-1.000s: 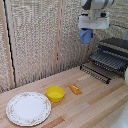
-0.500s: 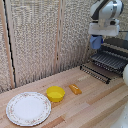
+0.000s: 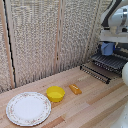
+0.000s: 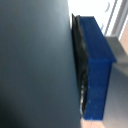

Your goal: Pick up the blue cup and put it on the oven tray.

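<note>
On the counter: carrying a patterned white plate, a yellow bowl and a small orange piece, all well apart from the oven.
Oven tray: sticking out of the toaster oven at the exterior view's right as dark parallel bars, sitting bare below the cup.
Hand: hanging above the tray, closed on the cup wall; wrist view showing a dark pad pressing flat against blue plastic.
Blue cup: hovering just over the tray, upright, not yet resting on it; looking medium blue, small, slightly tapered.
Risk: letting go too high, bouncing or tipping the light cup; base landing astride the gaps between bars, leaving it leaning or rolling off the front edge.
</note>
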